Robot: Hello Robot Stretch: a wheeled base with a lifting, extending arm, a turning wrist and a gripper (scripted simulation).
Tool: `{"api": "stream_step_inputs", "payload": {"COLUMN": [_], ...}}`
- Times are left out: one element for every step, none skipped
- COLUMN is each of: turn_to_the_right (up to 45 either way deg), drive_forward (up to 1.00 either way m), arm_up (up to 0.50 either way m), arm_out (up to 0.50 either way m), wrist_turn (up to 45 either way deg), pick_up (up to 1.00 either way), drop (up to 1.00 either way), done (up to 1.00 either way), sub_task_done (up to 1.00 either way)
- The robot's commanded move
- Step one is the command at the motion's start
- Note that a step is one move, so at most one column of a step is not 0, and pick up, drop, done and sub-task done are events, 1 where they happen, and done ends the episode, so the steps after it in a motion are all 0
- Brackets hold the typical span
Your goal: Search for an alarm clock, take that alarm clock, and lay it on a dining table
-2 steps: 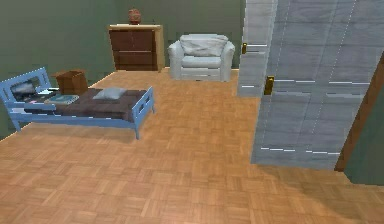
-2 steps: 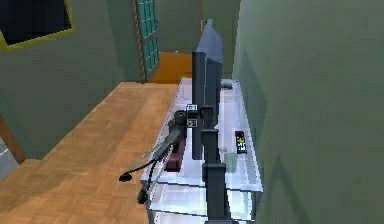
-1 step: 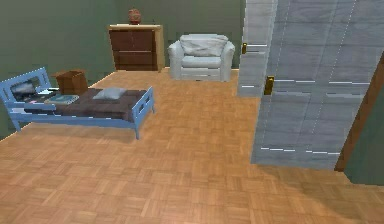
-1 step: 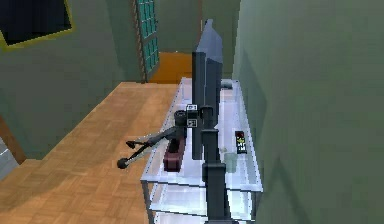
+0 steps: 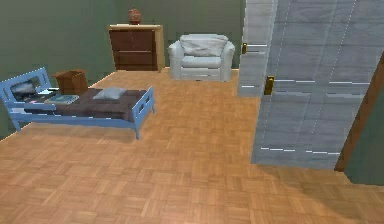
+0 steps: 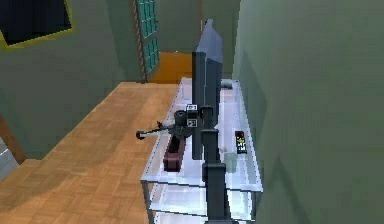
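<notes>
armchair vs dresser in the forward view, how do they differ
The armchair is white and padded; the dresser has dark brown drawers in a pale wood frame. The dresser rises higher than the armchair and carries a reddish vase. Both stand against the far wall.

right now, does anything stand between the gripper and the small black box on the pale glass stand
The arm's own dark square bar lies between the gripper and the small black box with pale marks; so does the upright dark panel on the stand.
</notes>
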Motion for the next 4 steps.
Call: {"api": "stream_step_inputs", "payload": {"turn_to_the_right": [0.0, 0.0, 0.0, 0.0], "drive_forward": [0.00, 0.00, 0.00, 0.00], "arm_up": [0.00, -0.30, 0.00, 0.10], "arm_out": [0.00, 0.00, 0.00, 0.00], "wrist_turn": [36.0, 0.0, 0.0, 0.0], "pick_up": [0.00, 0.00, 1.00, 0.00], "drop": [0.00, 0.00, 0.00, 0.00], "done": [0.00, 0.00, 0.00, 0.00], "sub_task_done": [0.00, 0.00, 0.00, 0.00]}}
